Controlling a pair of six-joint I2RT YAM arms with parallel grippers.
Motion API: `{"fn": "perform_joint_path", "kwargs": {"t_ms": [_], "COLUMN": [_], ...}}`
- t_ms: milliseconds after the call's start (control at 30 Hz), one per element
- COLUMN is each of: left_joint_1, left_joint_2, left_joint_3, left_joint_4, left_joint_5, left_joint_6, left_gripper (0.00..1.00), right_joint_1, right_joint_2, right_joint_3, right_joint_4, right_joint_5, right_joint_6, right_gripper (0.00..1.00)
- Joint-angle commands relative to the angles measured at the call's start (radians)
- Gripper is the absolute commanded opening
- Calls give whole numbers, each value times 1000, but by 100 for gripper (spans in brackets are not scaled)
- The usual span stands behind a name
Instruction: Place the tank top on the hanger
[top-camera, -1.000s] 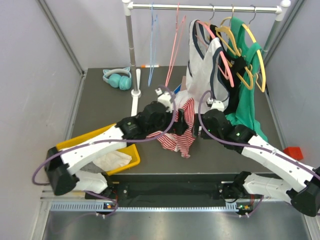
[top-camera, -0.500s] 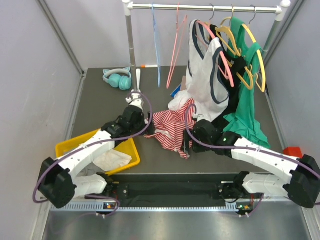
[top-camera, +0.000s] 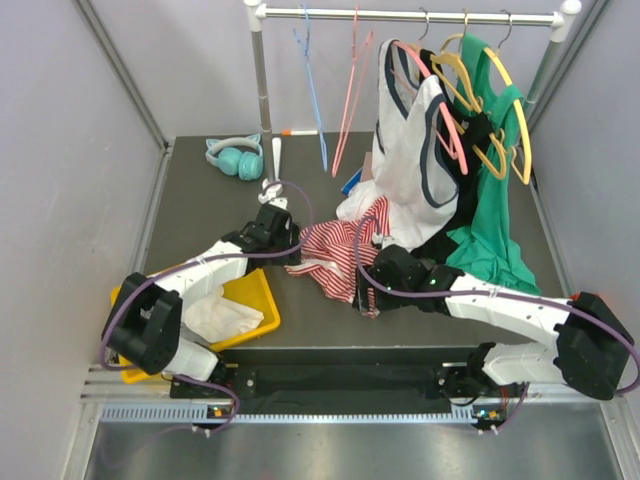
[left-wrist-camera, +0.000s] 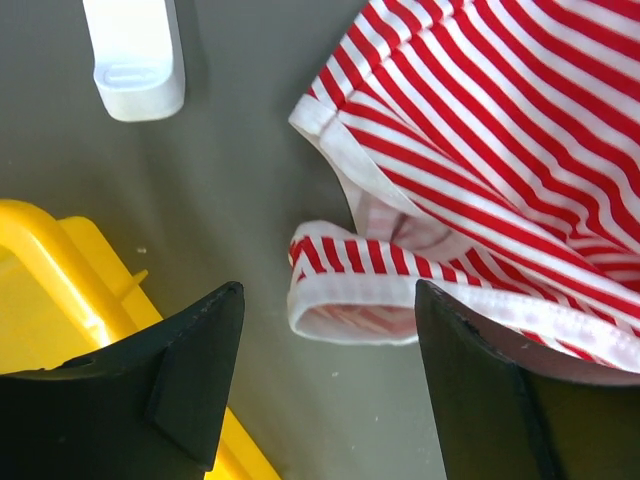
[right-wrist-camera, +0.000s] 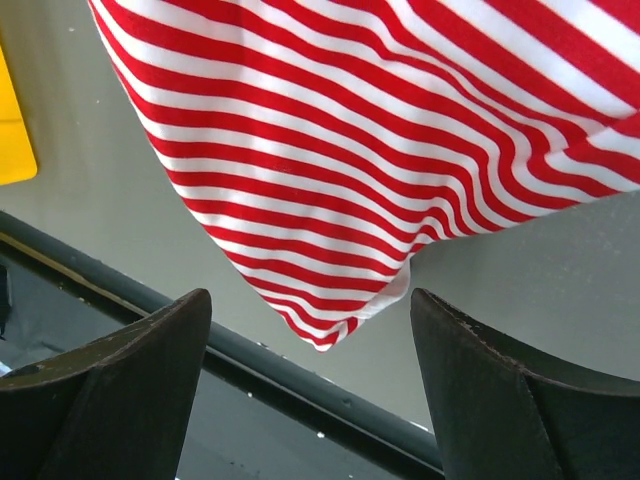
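The red-and-white striped tank top (top-camera: 340, 255) lies crumpled on the grey table; it also shows in the left wrist view (left-wrist-camera: 480, 150) and the right wrist view (right-wrist-camera: 340, 150). The salmon-pink hanger (top-camera: 351, 95) hangs on the rail at the back, swinging at a slant. My left gripper (top-camera: 285, 240) is open and empty at the top's left edge, its strap loop just ahead of the jaws (left-wrist-camera: 330, 310). My right gripper (top-camera: 368, 292) is open and empty over the top's near corner (right-wrist-camera: 340, 335), by the table's front edge.
A light blue hanger (top-camera: 312, 85) hangs left of the salmon one. A white top with navy trim (top-camera: 415, 160) and a green garment (top-camera: 495, 200) hang at the right. A yellow bin (top-camera: 235, 300) with white cloth sits at the left. Teal headphones (top-camera: 235, 155) and the rack's white foot (left-wrist-camera: 135, 50) are behind.
Both grippers have let go of the striped top and drawn back low toward the table. The top has dropped and lies crumpled. The two thin hangers are swinging.
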Motion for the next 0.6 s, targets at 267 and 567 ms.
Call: {"fn": "perform_joint_path", "kwargs": {"t_ms": [267, 567], "left_joint_1": [25, 28], "left_joint_2": [61, -44], "left_joint_3": [-38, 25], "left_joint_4": [132, 43], "left_joint_5": [97, -7], "left_joint_6": [-55, -58], "left_gripper": [51, 0], "right_joint_1": [21, 15], "right_joint_2": [75, 62], "right_joint_3": [16, 67], "right_joint_4": [87, 71], "right_joint_5": [-5, 39], "right_joint_6": [-6, -5], "right_gripper": [74, 6]}}
